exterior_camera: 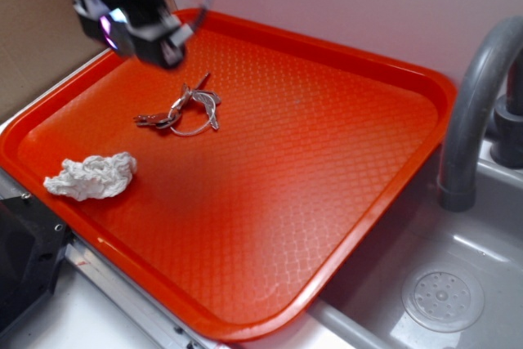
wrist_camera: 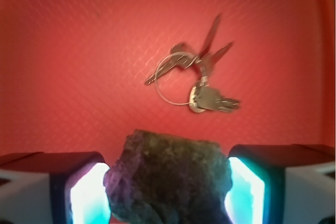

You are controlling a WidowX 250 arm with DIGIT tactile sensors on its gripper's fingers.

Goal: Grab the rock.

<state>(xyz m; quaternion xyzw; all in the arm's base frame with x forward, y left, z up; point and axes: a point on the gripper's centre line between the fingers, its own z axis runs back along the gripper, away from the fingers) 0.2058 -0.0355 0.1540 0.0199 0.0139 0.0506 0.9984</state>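
Note:
The rock (wrist_camera: 168, 177) is a lumpy grey-brown stone filling the gap between my two glowing pads (wrist_camera: 86, 198) in the wrist view. Both pads press against its sides, so my gripper (wrist_camera: 167, 192) is shut on it. In the exterior view my gripper (exterior_camera: 135, 26) hangs high above the back left corner of the orange tray (exterior_camera: 327, 153), and the rock is hidden there by the gripper body.
A key ring with keys (exterior_camera: 184, 110) (wrist_camera: 197, 77) lies on the tray below and right of the gripper. A crumpled white tissue wad (exterior_camera: 91, 176) sits at the tray's left edge. A grey faucet (exterior_camera: 478, 96) and sink drain (exterior_camera: 442, 296) stand at the right.

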